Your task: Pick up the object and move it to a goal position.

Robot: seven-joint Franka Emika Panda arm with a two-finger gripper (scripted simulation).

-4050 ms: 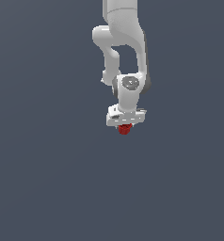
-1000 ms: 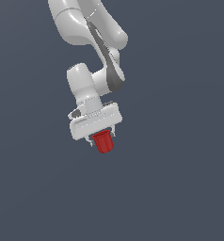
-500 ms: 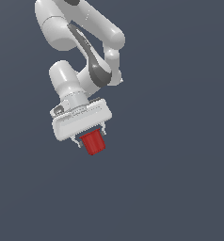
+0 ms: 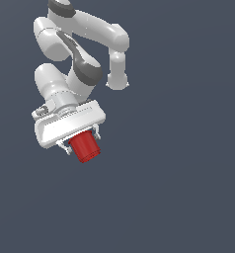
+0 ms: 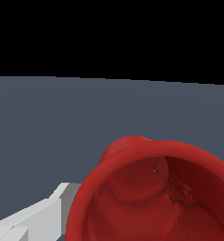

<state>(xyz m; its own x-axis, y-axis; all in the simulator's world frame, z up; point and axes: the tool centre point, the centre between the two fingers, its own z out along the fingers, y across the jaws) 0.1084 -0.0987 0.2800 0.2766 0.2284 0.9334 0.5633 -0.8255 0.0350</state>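
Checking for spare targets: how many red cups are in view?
1: the red cup sits between the gripper fingers, toward the exterior view's left. No others show.

1. A simulated scene, not a real room, was shown: flat, untextured blue-grey ground [image 4: 188, 197], with plain black above it in the wrist view.
2. The white arm [image 4: 80, 34] was rendered smooth, with no furnishings seen.
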